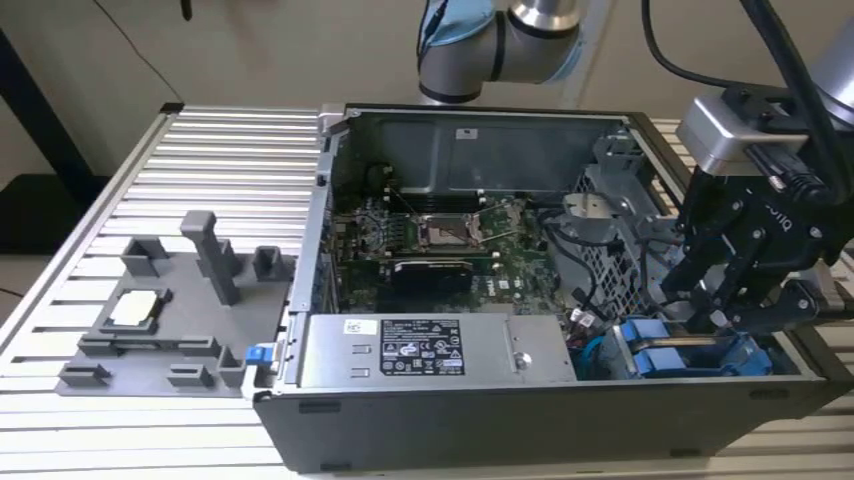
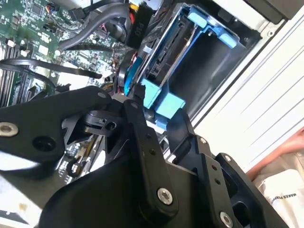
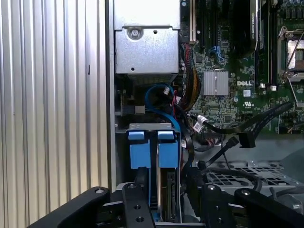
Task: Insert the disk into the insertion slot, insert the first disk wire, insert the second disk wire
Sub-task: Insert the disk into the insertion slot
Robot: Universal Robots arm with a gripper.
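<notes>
Two blue tabs are pretty much where all the action is. They're the end of the bright blue carrier on the disk (image 3: 168, 151), and it's sitting in the insertion slot (image 3: 149, 127) of the grey drive cage. That's in the corner of the open PC case (image 1: 441, 420) on the exterior view's right, just beside the power supply (image 1: 420, 350). In the first wrist view the drive's edge runs down below the tabs into the bay, so it looks well in. I can't say whether it's fully seated.

The tool (image 3: 166, 179) is right down at that tab end of the carrier, hanging off the arm (image 1: 494, 40) that comes in over the case. In the second wrist view the tabs sit right up against it. Honestly can't tell if it's actually clamped on the carrier or just parked around it, because the contact spots are hidden behind its own black body.

Cable-wise, a blue cable (image 3: 159, 92) loops in the gap between the cage and the power supply. A black cable (image 3: 247, 137) ends in a plug lying loose near the cage, over the motherboard (image 3: 228, 61).

The whole case sits on a ribbed aluminium worktop (image 1: 200, 150). Beside it, on the exterior view's left, there's a grey fixture tray (image 1: 160, 330) with a few upright posts and a small pale part resting in it.
</notes>
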